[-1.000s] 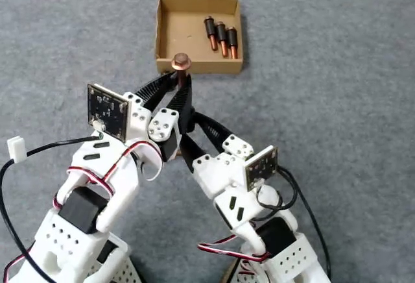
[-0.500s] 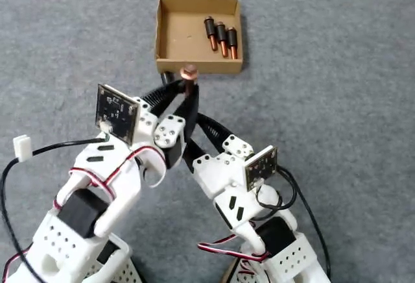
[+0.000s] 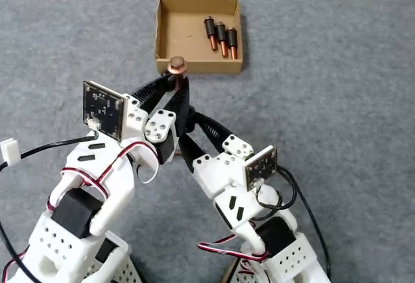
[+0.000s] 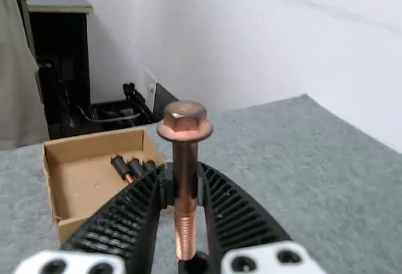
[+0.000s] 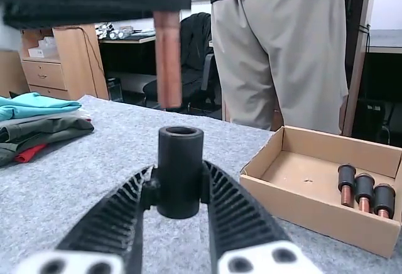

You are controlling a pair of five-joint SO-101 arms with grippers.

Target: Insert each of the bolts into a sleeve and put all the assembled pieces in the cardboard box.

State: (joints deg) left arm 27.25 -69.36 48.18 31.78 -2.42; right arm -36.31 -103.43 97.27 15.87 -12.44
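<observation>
The left arm has swung the bolt (image 4: 183, 161) back toward the cardboard box (image 3: 166, 36) since half a second ago, so it looks like another go at lining up! The left fingers (image 4: 125, 217) clamp its shank, head up, while the right fingers (image 5: 122, 214) pinch the black sleeve (image 5: 180, 170) upright over the bench (image 3: 337, 101). The thread tip hangs just above the sleeve's mouth, slightly off-centre, not yet in; three assembled pieces (image 3: 221, 36) lie in the box.

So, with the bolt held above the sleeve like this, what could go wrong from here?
The tip of the bolt looks off-centre over the sleeve mouth in the right wrist view, so lowering may strike the rim. The left gripper clamps only the shank; such a hit could tilt or slip the bolt. The cardboard box is well below the grippers and unlikely to get nudged.
</observation>
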